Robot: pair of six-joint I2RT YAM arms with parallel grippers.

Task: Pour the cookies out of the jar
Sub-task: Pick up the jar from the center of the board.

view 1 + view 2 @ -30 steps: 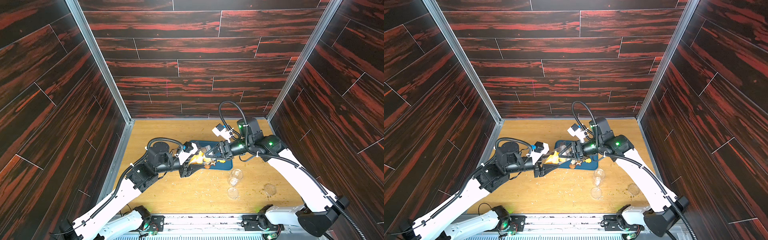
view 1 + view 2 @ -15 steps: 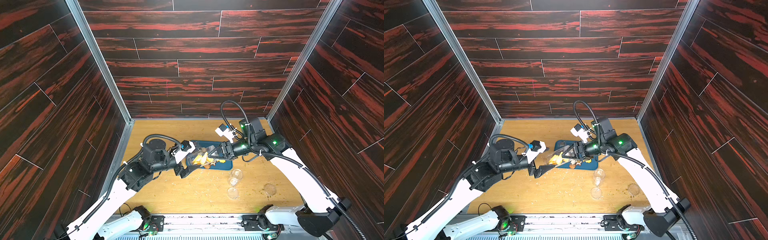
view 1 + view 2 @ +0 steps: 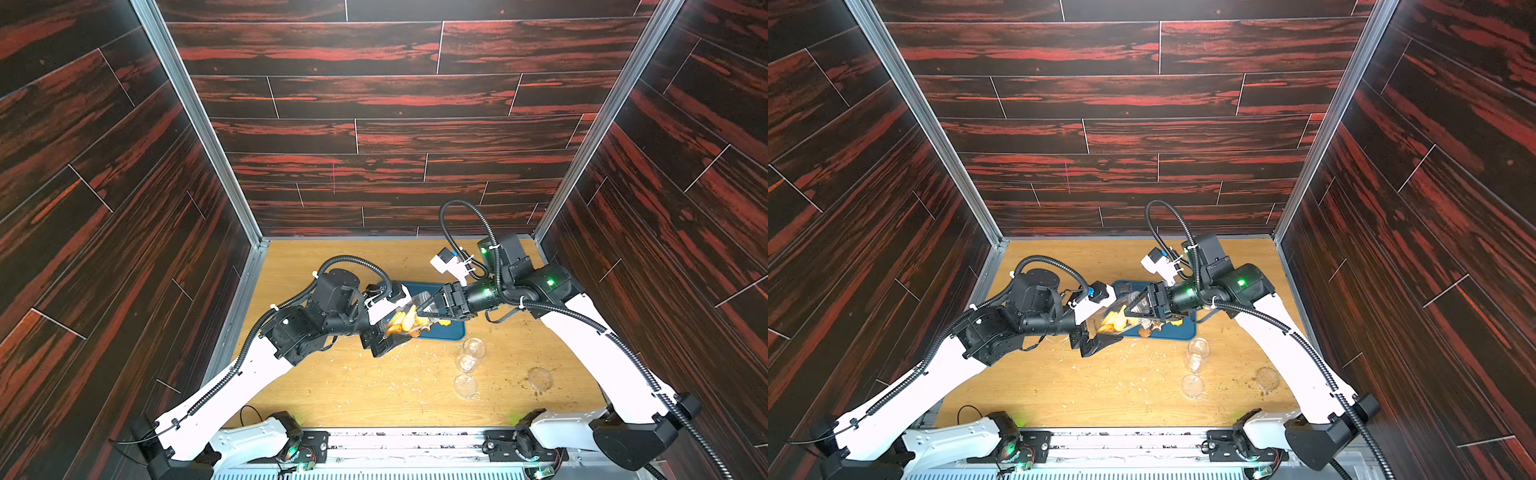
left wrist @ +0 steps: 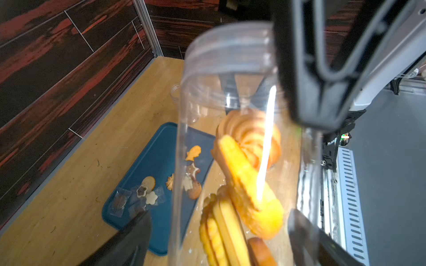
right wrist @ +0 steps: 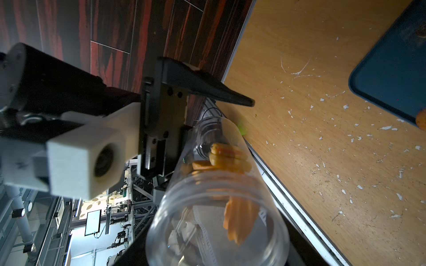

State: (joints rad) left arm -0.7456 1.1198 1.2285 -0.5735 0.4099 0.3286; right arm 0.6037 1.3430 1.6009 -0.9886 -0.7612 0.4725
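Observation:
The clear jar (image 3: 415,305) (image 3: 1133,305) hangs roughly level over the left end of the blue tray (image 3: 451,332) (image 3: 1185,332). My right gripper (image 3: 419,312) (image 3: 1127,311) is shut on the jar near its threaded mouth (image 4: 230,46) (image 5: 216,207). My left gripper (image 3: 405,318) (image 3: 1117,319) (image 4: 219,213) is open, with a finger on each side of the jar's bottom end and a gap on one side. Golden-yellow cookies (image 3: 401,322) (image 4: 246,161) (image 5: 237,218) lie inside, toward the bottom end. Several more cookies (image 4: 193,153) (image 3: 1148,330) lie on the tray.
An empty clear jar (image 3: 469,353) stands upright on the wooden table to the right of the tray, with two round clear lids (image 3: 465,386) (image 3: 540,378) nearer the front. Pale crumbs (image 3: 415,365) are scattered in front of the tray. Dark walls close in three sides.
My left gripper let go of the jar, opened and drew back to the left. It has since come forward again, jaws round the jar's bottom end. The right gripper kept hold of the jar.

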